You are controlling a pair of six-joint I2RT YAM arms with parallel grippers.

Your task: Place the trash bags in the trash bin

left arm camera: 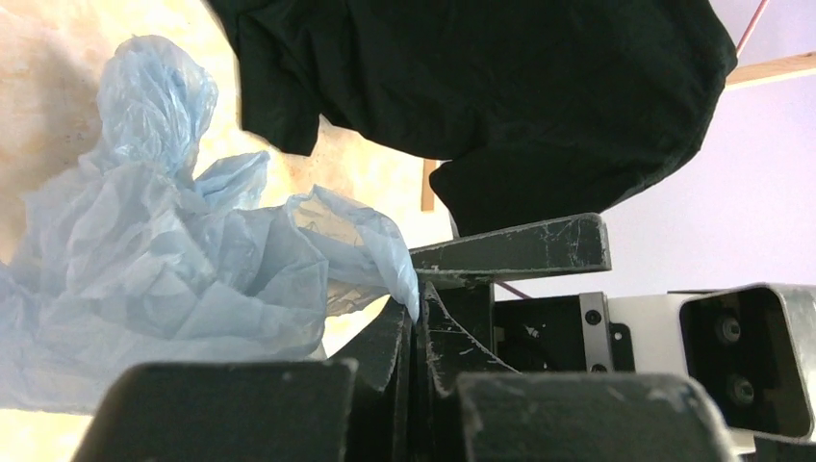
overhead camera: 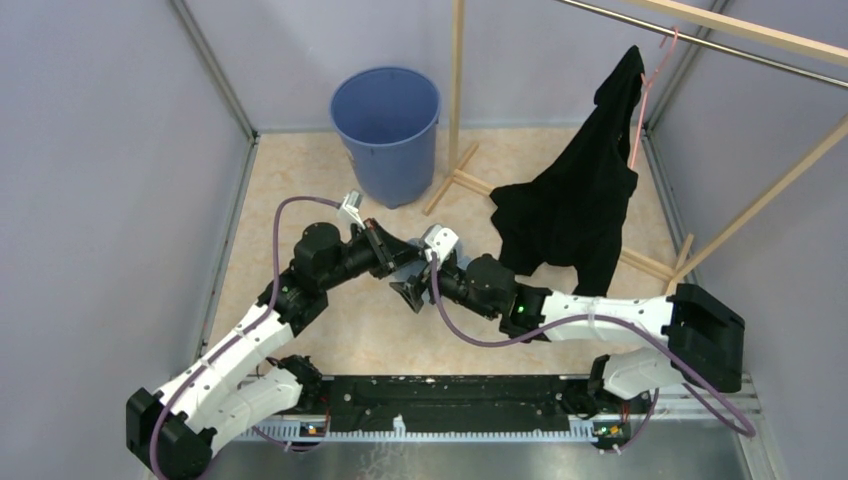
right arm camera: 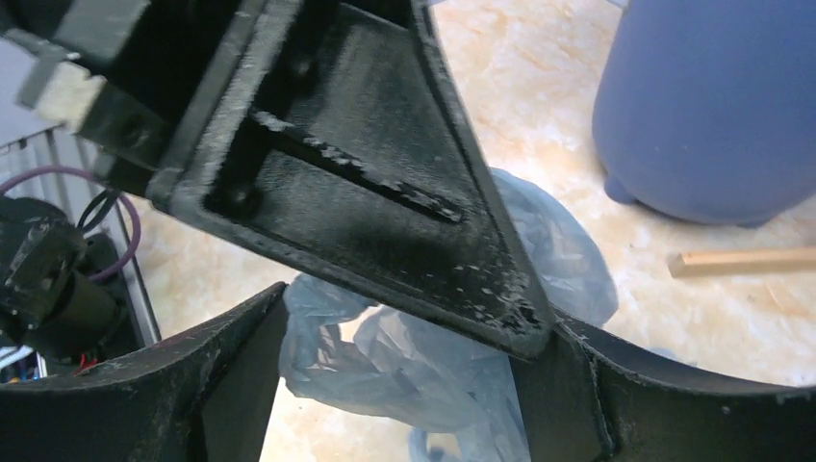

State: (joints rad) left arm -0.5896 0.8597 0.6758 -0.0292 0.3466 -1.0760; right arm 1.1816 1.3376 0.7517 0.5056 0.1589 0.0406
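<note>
Two end effectors meet well above the counter (overhead camera: 300, 175), tips almost touching. The left end effector (left arm camera: 416, 306) is clenched: its fingers are pressed together, with a corner of the trash bag (left arm camera: 173, 279) pinched at their tips. The rest of the crumpled light-blue plastic billows out ahead and to the left of those tips, hanging above the counter.

The right end effector (right arm camera: 409, 332) is released, its fingers spread wide. Between them lie a fold of the bag and one finger of the left end effector, which crosses the gap from above. Whether the right fingers touch the plastic is unclear. From the top camera the bag is partly hidden under the two wrists.

The trash bin (overhead camera: 390, 160) stands upright well beyond both end effectors, its mouth showing nothing inside. In the right wrist view it sits ahead and to the right of the spread fingers. A black garment (overhead camera: 570, 210) hangs from a pink hanger (overhead camera: 643, 100) on a wooden rack (overhead camera: 457, 90), beyond the left end effector's tips.
</note>
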